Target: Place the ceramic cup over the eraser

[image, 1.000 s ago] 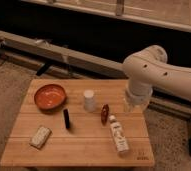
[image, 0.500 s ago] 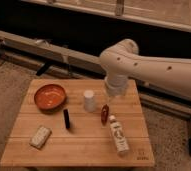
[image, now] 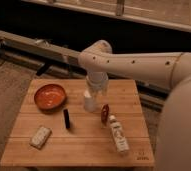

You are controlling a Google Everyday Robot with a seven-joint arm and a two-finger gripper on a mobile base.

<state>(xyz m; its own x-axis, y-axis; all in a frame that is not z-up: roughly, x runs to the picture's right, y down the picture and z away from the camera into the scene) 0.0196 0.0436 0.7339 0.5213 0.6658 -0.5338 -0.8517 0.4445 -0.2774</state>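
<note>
While gripper (image: 92,92) hangs right over cup (image: 89,103), this reads as reach-to-grasp step imo. Grip state: part open, can't tell whether it's touching cup. Cup upright mid table (image: 79,150), between bowl (image: 50,96) and red oval piece (image: 105,113). Eraser (image: 66,119) lies near cup, front-left, not touching. Next move probably needs firm hold, lift, flip mouth-down, lower over eraser. Arm cut off at right edge.
</note>
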